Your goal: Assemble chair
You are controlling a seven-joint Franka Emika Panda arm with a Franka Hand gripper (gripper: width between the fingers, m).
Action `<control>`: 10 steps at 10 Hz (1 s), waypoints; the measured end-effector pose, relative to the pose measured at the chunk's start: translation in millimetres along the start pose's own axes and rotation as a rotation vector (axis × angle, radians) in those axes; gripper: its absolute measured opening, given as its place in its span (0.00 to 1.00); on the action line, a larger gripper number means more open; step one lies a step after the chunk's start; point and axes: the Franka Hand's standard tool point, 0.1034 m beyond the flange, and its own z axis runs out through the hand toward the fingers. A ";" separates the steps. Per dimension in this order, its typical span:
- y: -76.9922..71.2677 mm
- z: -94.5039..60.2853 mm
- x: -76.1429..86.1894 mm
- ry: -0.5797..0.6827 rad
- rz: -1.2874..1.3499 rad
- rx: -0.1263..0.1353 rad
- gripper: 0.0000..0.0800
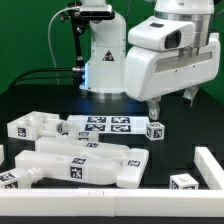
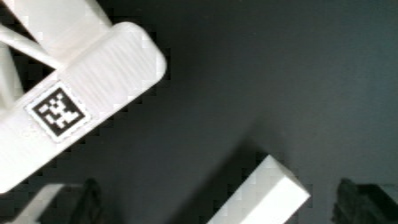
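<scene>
**Gripper** (image 1: pixel 153 110): jaws wide apart, nothing clamped. In the wrist view both fingers (image 2: pixel 374 200) sit at the frame edge with a white sliver between them, identity unclear.

**Key relation:** the small tagged block (image 1: pixel 153 132) of the chair lies just off the end of the marker board (image 1: pixel 105 125) on the exterior view's right. It is off to the gripper's left in that view, not touching. Block's long axis: cannot tell.

**Other chair parts:**
- blocky piece (image 1: pixel 35 127) at the board's opposite end
- long bars (image 1: pixel 85 165) on the camera side of the board, axis roughly parallel to it
- tagged piece (image 1: pixel 185 182) further toward camera and right, well apart

**Obstruction:** board end adjacent to block. Descent path otherwise looks free.
</scene>
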 end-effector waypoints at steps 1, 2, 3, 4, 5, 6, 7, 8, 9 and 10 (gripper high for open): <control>0.0 0.0 0.0 0.000 0.000 0.000 0.81; 0.0 0.0 0.0 0.000 0.000 0.000 0.81; 0.0 0.2 0.0 0.000 0.000 0.001 0.81; 1.3 0.9 1.9 0.001 -0.011 0.001 0.81; 9.1 0.2 12.7 0.007 -0.060 0.001 0.81; 17.1 -2.0 25.0 0.017 -0.115 -0.003 0.81; 18.5 -9.2 38.2 0.029 -0.142 -0.020 0.81; 10.2 -13.2 45.8 0.037 -0.174 -0.044 0.81; 9.2 -11.9 45.3 0.036 -0.175 -0.040 0.81; 11.1 -11.1 44.2 0.035 -0.171 -0.040 0.81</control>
